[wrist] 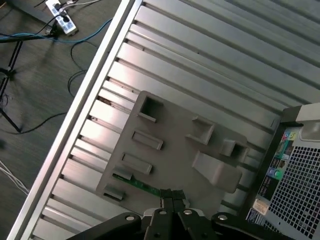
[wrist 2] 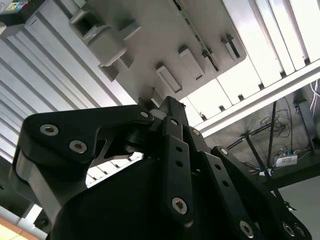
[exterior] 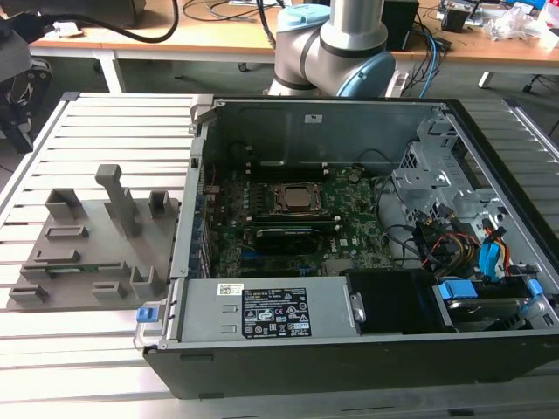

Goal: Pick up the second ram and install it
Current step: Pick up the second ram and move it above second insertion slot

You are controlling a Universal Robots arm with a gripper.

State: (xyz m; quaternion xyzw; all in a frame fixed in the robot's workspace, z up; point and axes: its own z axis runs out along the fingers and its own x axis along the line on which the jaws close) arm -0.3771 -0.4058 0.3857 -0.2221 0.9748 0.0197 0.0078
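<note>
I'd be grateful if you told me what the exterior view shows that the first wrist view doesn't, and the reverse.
Exterior view: the large green motherboard inside the open case, and the arm's grey-and-blue base.
First wrist view: the black gripper well clear of the slim green ram stick, plus cables on the dark floor.
Both: the grey plastic slotted tray on the ribbed metal table.

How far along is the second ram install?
Barely started. The second ram lies on the gray holder tray, not yet lifted. The gripper hangs above the tray, well clear of the stick. Both the pickup and the seating inside the open computer case remain.
</note>
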